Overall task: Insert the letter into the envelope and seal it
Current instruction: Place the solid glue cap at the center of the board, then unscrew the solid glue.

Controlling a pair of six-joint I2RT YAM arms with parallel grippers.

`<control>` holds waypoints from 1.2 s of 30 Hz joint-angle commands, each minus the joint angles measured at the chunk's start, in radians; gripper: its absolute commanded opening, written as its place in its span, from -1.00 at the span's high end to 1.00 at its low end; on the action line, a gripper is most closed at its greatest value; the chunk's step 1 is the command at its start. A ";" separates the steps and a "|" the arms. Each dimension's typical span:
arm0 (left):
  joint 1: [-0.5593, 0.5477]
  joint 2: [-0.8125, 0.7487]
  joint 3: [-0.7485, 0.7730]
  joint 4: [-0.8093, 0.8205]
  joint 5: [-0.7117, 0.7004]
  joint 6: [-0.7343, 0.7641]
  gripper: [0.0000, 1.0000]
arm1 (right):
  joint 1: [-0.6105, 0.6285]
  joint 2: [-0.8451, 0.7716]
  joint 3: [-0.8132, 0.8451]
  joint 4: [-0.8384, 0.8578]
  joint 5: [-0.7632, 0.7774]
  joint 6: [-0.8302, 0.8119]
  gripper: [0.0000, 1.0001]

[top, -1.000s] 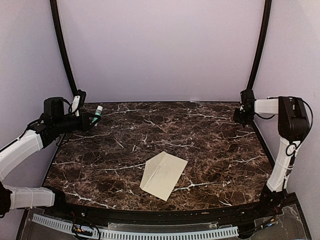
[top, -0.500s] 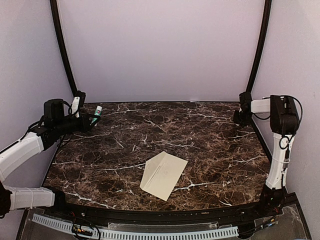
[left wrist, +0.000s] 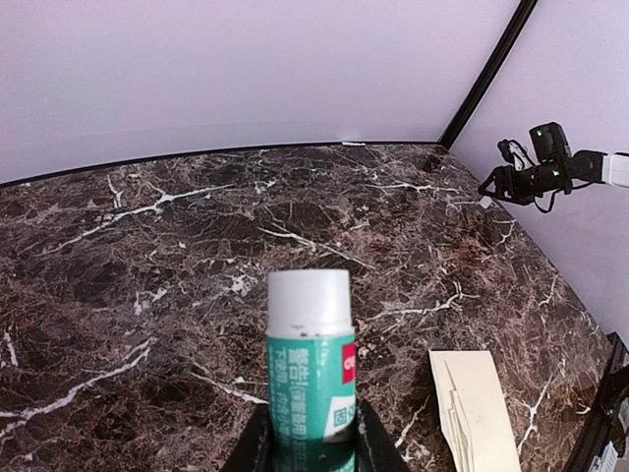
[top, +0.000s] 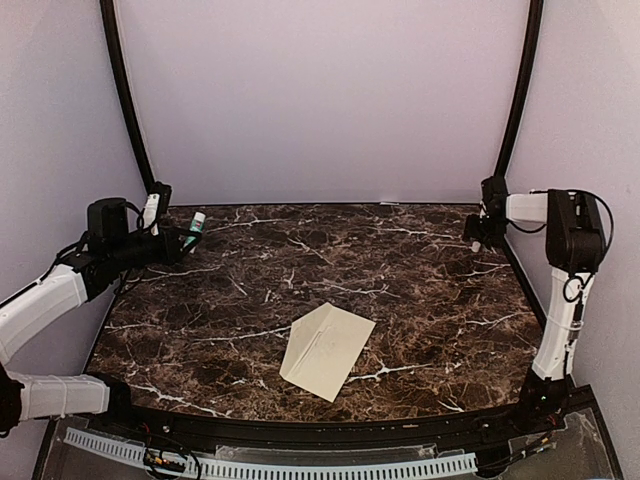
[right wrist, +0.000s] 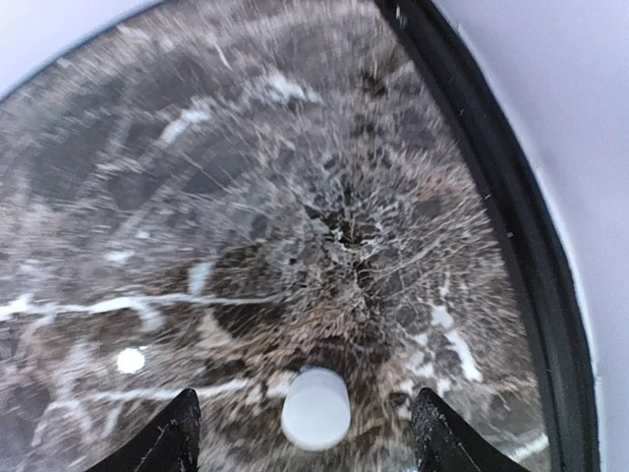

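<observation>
The cream-beige envelope (top: 327,350) lies flat at the table's front middle, and its corner (left wrist: 477,405) shows in the left wrist view. The letter is hidden; no separate white sheet shows. My left gripper (top: 175,243) hovers over the far left of the table, shut on a green glue stick (left wrist: 311,366) with a white top. My right gripper (top: 478,236) hangs over the far right corner, open. A small white cap (right wrist: 315,408) sits loose between its spread fingers (right wrist: 175,438) against the marble, touched by neither.
A black frame rail (right wrist: 511,226) runs along the table's right edge, close beside my right gripper. Lilac walls close in the back and sides. Dark marble (top: 400,290) lies between the envelope and both grippers.
My right gripper has opened and let go of the white cap, and the arm shifted slightly near the far right corner. The left arm and the envelope have not moved.
</observation>
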 commanded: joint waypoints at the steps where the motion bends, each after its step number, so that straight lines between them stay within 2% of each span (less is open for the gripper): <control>1: 0.004 -0.047 0.027 -0.066 0.088 -0.096 1.00 | 0.001 -0.192 -0.017 -0.007 -0.026 -0.004 -0.42; 5: -0.027 -0.096 0.034 -0.067 0.204 -0.275 1.00 | 0.004 -0.372 -0.092 0.006 -0.191 0.039 -0.42; 8: -0.121 -0.136 0.015 -0.041 0.221 -0.356 1.00 | 0.024 -0.522 -0.200 0.050 -0.351 0.100 -0.43; 12: -0.269 -0.173 -0.011 0.072 0.207 -0.489 1.00 | 0.173 -0.716 -0.331 0.109 -0.516 0.191 -0.45; 14: -0.337 -0.178 -0.027 0.186 0.197 -0.553 1.00 | 0.272 -0.801 -0.376 0.129 -0.532 0.220 -0.47; 17: -0.419 -0.164 -0.026 0.273 0.177 -0.610 1.00 | 0.423 -0.914 -0.450 0.189 -0.557 0.288 -0.47; 20: -0.510 -0.119 -0.001 0.336 0.131 -0.630 1.00 | 0.568 -1.010 -0.547 0.329 -0.605 0.398 -0.47; 22: -0.571 -0.081 0.021 0.379 0.099 -0.643 1.00 | 0.684 -1.061 -0.615 0.492 -0.633 0.475 -0.47; 25: -0.680 -0.027 0.059 0.456 0.060 -0.655 1.00 | 0.838 -1.095 -0.673 0.676 -0.622 0.539 -0.48; 29: -0.787 0.061 0.104 0.586 0.036 -0.669 1.00 | 1.008 -1.055 -0.643 0.760 -0.551 0.511 -0.49; 36: -0.874 0.144 0.150 0.670 0.030 -0.667 1.00 | 1.121 -0.978 -0.658 0.965 -0.520 0.533 -0.46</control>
